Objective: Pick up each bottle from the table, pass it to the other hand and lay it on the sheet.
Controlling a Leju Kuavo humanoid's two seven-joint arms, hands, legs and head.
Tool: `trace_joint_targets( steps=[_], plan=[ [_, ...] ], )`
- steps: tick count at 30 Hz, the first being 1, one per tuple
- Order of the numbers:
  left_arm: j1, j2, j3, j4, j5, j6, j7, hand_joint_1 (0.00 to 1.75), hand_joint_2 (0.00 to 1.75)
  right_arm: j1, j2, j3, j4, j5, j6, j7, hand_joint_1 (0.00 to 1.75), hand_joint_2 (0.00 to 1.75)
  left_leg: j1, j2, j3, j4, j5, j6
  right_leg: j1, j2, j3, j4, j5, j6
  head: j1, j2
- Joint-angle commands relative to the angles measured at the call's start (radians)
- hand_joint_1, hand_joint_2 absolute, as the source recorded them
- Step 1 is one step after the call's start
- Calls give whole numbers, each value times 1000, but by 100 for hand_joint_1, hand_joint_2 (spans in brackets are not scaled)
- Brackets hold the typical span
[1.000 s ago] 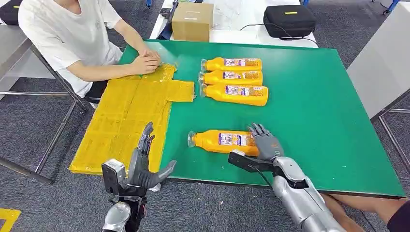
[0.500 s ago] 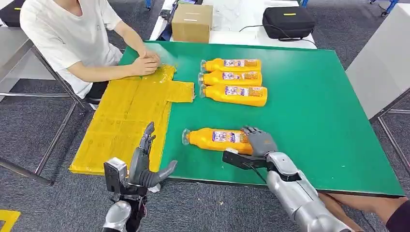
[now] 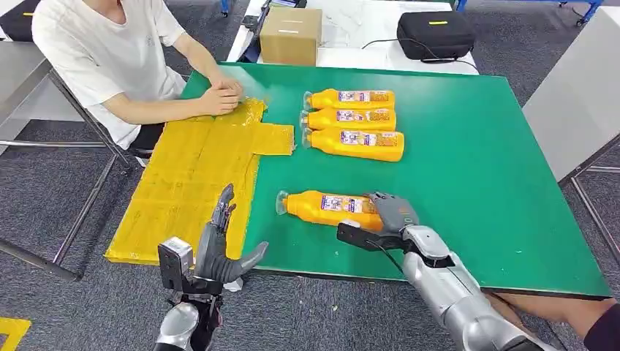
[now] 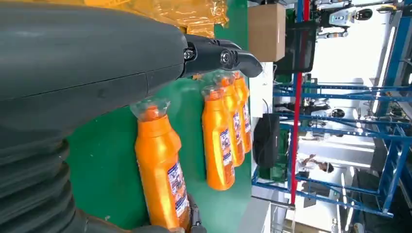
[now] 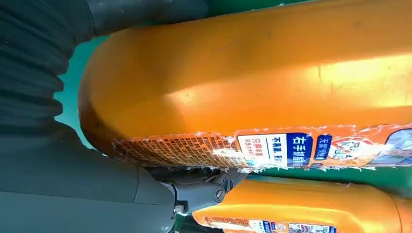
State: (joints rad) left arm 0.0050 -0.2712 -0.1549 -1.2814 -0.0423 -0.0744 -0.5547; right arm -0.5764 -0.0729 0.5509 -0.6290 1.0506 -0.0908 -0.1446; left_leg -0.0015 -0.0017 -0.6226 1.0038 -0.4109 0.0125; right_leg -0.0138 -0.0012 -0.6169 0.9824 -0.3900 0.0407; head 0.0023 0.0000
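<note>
Currently: orange plastic juice bottle (image 3: pixel 329 208) lying near the green table's (image 3: pixel 482 183) front edge, long axis along that edge, cap toward the yellow sheet (image 3: pixel 190 183); right robot hand (image 3: pixel 391 212) wraps its base; left robot hand (image 3: pixel 219 245) open, beyond the cap
</note>
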Motion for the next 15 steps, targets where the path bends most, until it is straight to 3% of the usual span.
trace_joint_targets(
  steps=[1,3,8,11,15],
  plan=[
    [-33,35,-1,59,2,-1,1,0,175,47,36,-20,69,-113,-5,-96,175,175,1,-2,5,-2,-1,-1,2,-2,6,-2,-1,-2,0,0],
    [-26,34,-3,52,7,1,-6,0,175,130,69,-116,-49,-274,-16,-222,175,175,2,-2,6,-2,-1,-1,2,-2,6,-3,-1,-2,0,0],
    [-8,4,11,36,123,-14,54,0,175,313,143,-226,-436,-494,-57,-250,175,175,1,1,4,-1,-3,-3,2,0,4,0,-2,-2,0,0],
    [-20,5,-11,45,197,-24,106,0,175,364,168,-255,-572,-533,-181,-340,175,175,1,-2,1,0,-3,-2,2,-2,2,1,-3,-2,0,0],
    [-25,6,-19,49,200,-23,108,0,175,370,159,-257,-590,-533,-180,-339,175,175,2,-3,-1,0,-3,-1,2,-2,1,1,-5,-1,0,0]
  ],
)
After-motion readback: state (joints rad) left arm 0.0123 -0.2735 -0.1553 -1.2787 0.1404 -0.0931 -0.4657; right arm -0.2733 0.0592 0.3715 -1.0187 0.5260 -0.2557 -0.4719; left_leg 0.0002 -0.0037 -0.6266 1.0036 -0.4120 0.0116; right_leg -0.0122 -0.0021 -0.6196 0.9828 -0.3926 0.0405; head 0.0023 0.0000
